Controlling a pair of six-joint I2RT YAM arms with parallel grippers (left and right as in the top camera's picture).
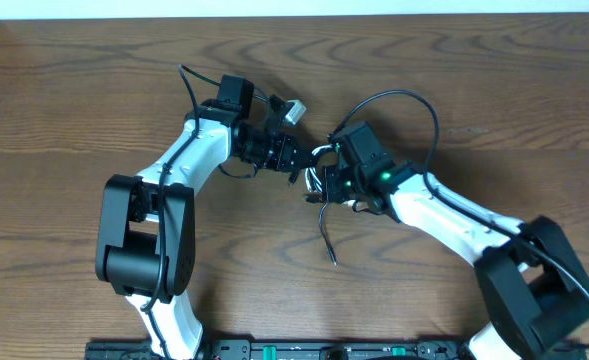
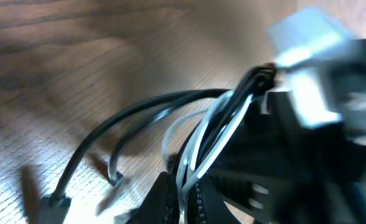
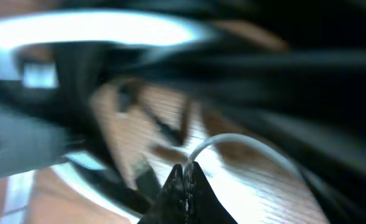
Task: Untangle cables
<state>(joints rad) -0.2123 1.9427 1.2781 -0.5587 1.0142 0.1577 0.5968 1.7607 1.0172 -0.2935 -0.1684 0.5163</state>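
The cables hang bunched between my two grippers at the middle of the table. The white cable (image 1: 320,152) bridges the gap, and the black cable (image 1: 325,236) trails toward the front, its end lying on the wood. My left gripper (image 1: 295,160) is shut on strands of the white cable (image 2: 198,146). Beside it the black cable (image 2: 130,112) loops left to a small plug (image 2: 54,203). My right gripper (image 1: 318,184) is shut too; in its wrist view the right gripper (image 3: 184,175) pinches the white cable (image 3: 232,139), which arcs up and right. That view is heavily blurred.
The brown wooden table (image 1: 64,90) spreads all around. The thick black wire of the right arm (image 1: 426,108) arches above its wrist. A dark rail (image 1: 274,350) runs along the front edge between the arm bases. The two wrists nearly touch.
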